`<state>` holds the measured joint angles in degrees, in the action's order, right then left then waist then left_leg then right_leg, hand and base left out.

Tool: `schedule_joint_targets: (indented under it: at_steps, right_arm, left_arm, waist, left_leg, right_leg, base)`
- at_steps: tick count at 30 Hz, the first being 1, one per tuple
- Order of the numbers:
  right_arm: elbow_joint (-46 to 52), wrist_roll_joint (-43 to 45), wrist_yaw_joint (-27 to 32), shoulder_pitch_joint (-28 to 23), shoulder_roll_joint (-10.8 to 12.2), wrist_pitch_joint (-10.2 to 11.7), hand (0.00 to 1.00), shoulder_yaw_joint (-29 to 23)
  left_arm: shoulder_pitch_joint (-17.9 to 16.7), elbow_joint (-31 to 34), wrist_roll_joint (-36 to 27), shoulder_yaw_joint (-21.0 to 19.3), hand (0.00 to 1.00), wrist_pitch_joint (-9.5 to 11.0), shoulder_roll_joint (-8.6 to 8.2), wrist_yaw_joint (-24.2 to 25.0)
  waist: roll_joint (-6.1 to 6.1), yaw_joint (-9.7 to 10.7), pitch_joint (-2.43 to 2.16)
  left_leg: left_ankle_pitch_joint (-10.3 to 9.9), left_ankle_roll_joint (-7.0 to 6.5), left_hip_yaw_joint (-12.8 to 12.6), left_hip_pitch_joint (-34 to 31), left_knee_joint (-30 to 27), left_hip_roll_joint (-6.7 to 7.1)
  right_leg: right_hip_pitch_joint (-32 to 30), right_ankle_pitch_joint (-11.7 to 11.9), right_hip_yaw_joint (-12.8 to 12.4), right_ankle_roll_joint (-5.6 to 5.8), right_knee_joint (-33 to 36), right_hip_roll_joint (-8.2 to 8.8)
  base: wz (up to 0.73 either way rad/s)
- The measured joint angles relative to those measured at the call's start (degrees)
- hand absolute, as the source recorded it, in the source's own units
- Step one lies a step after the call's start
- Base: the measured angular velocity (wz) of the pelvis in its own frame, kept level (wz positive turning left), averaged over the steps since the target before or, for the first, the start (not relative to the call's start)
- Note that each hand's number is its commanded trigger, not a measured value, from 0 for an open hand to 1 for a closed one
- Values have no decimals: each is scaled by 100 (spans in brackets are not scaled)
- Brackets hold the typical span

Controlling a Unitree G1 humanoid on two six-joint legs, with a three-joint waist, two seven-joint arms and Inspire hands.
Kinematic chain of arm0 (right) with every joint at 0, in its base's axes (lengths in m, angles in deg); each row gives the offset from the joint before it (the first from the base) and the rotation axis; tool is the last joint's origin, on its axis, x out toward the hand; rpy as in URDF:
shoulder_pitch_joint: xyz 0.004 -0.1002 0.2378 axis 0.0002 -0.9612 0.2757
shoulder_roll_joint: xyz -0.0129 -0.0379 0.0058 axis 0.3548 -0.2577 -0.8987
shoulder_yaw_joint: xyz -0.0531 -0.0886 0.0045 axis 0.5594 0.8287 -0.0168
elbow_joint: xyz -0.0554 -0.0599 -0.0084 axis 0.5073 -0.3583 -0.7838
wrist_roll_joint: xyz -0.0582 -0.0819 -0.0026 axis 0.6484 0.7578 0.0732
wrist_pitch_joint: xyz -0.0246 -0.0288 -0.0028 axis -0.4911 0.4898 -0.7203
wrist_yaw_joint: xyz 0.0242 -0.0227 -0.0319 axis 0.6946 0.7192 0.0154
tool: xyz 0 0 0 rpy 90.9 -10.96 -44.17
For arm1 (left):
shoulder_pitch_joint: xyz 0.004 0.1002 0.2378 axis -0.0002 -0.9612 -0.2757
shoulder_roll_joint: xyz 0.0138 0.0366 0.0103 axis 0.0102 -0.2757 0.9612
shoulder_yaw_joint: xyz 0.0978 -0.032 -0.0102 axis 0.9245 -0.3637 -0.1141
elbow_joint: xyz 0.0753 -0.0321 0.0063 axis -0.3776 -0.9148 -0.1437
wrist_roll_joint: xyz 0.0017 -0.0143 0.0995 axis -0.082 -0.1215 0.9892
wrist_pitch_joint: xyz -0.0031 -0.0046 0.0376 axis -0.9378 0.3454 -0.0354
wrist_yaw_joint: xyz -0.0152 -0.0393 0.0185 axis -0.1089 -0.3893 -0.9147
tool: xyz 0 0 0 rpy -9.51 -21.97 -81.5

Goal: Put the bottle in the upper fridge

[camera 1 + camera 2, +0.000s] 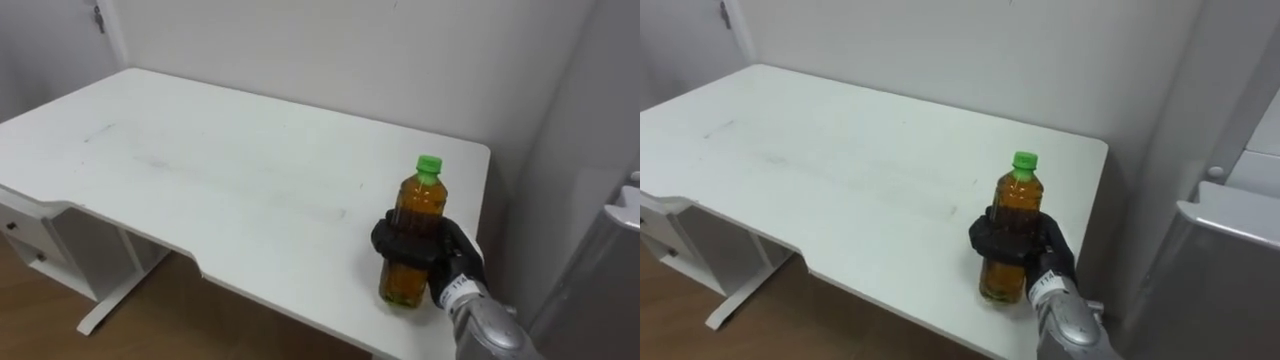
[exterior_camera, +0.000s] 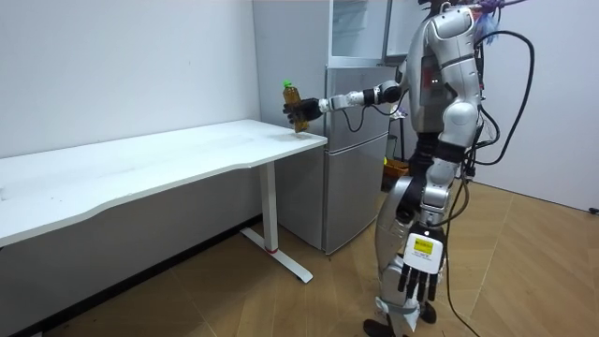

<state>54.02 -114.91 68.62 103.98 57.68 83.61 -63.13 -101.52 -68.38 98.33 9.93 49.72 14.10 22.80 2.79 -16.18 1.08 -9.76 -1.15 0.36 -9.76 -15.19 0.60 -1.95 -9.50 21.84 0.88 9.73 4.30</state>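
Observation:
A bottle (image 1: 417, 198) of amber liquid with a green cap stands upright at the right end of the white table (image 1: 200, 170), near its front edge. My right hand (image 1: 408, 243) is shut around the bottle's middle, fingers and thumb curled round it. In the room view the bottle (image 2: 292, 95) and right hand (image 2: 301, 110) are at the table's end, just beside the fridge (image 2: 356, 140). I cannot tell whether the base still touches the tabletop. My left hand (image 2: 418, 276) hangs at my side with straight fingers. I stand in front of the fridge, right arm stretched toward the table.
The grey fridge (image 1: 1230, 250) stands close to the right of the table's end. Its upper compartment (image 2: 360, 28) is above the level of the bottle. A white wall runs behind the table. A drawer unit (image 1: 25, 235) sits under the table's left side.

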Motion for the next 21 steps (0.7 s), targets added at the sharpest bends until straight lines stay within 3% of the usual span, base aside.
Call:
schedule_joint_targets:
  at_steps: [4, 10, 14, 16, 21]
  right_arm:
    - [879, -1, -79, -9, -215, -50, 100, 15]
    - [2076, 1, -69, -209, -475, -65, 100, -9]
    - [2570, 71, -135, -255, -678, -228, 100, -37]
    - [2822, 171, -127, -255, -726, -352, 100, -105]
    - [3334, 207, -44, -254, -735, -356, 100, -288]
  left_arm:
    - [-24, 28, -5, -73, 0, 27, 30, -1]
    - [-177, -51, -233, -346, 0, 101, 70, -23]
    - [-206, -25, -225, -407, 0, 100, 79, -39]
    - [-222, -2, -232, -534, 0, 108, 91, -39]
    - [-322, -1, -234, -575, 0, 106, 143, -40]
  waist:
    - [12, 182, -10]
    - [118, 502, -89]
    - [137, 658, -102]
    - [166, 713, -121]
    - [211, 797, -179]
  left_leg:
    - [0, -1, -21, 227, 80, 5]
    - [0, 0, -131, 565, 194, -22]
    - [1, 3, -190, 675, 258, -45]
    - [5, 11, -192, 655, 254, -63]
    - [13, 25, -244, 773, 257, -82]
  right_leg:
    - [181, 0, -57, 1, -7, 0]
    - [431, -1, -130, 2, -14, -7]
    - [483, -1, -169, 1, 14, -15]
    - [470, 7, -205, -11, 11, -36]
    - [539, 17, -265, -27, 5, -63]
  base:
    - [-4]
    - [-10]
    - [-9]
    - [-6]
    - [-6]
